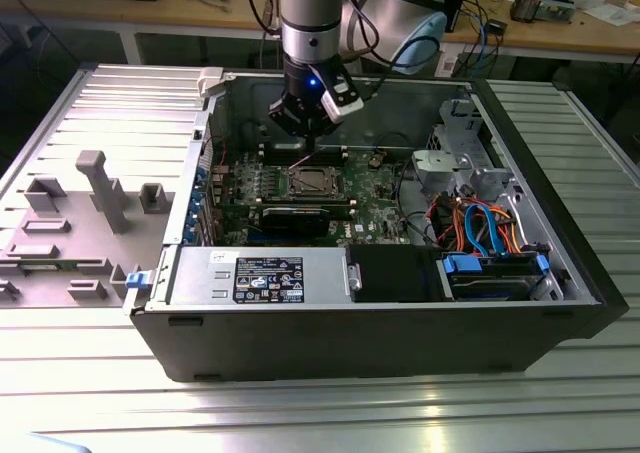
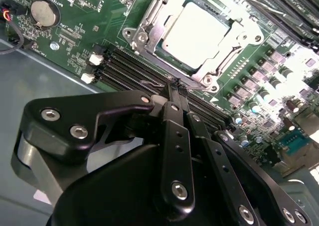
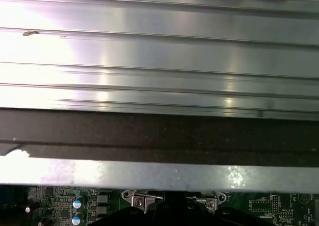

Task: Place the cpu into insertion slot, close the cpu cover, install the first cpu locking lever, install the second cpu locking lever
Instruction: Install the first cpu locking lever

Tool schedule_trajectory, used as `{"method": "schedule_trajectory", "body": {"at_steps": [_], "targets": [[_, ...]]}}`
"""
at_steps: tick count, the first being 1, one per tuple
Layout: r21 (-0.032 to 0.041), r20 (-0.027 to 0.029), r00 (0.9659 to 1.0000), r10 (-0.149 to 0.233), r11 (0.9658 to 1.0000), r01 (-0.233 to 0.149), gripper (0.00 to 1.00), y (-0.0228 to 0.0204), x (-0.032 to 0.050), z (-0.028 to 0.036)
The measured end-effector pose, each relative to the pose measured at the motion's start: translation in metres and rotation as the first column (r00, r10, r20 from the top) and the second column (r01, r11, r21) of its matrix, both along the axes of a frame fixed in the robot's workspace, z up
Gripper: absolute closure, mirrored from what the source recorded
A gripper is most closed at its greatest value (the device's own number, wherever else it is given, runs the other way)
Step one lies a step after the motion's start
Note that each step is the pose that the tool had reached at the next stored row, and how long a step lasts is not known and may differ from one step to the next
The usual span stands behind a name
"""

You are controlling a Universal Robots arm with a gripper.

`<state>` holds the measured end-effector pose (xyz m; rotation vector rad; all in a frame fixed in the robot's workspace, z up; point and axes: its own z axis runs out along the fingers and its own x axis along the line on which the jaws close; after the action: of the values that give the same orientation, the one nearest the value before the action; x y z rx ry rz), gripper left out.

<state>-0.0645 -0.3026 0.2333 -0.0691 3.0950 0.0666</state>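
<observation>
- Exterior view: the arm reaches down into the open computer case (image 1: 585,273), which lies on a ribbed metal surface (image 1: 300,418); the gripper (image 1: 305,143) hangs just above the far edge of the motherboard (image 1: 380,208), a little beyond the socket.
- Second wrist view: the gripper (image 2: 177,89) has its two black fingers (image 2: 172,136) pressed together, with nothing between them, their tips over the memory slots (image 2: 129,69) beside the socket.
- The cpu (image 2: 197,31) sits in the socket, its pale metal top showing through the window of the cpu cover (image 2: 149,26), which lies flat over it.
- A round coin battery (image 2: 44,12) sits on the green board, well apart from the socket.
- A silver power supply box (image 1: 260,276) fills the case's near-left corner in the exterior view.
- A grey fixture (image 1: 100,188) stands on the surface to the exterior view's left of the case.
</observation>
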Motion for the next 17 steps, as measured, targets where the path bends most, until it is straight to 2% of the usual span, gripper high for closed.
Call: {"method": "schedule_trajectory", "body": {"at_steps": [9,17], "targets": [[0.0000,0.0000,0.9998,-0.019,0.9998,0.019,0.89,0.0001,0.0063,-0.0024],[0.0000,0.0000,0.9988,-0.049,0.9988,0.049,0.89,0.0001,0.0155,-0.0072]]}}
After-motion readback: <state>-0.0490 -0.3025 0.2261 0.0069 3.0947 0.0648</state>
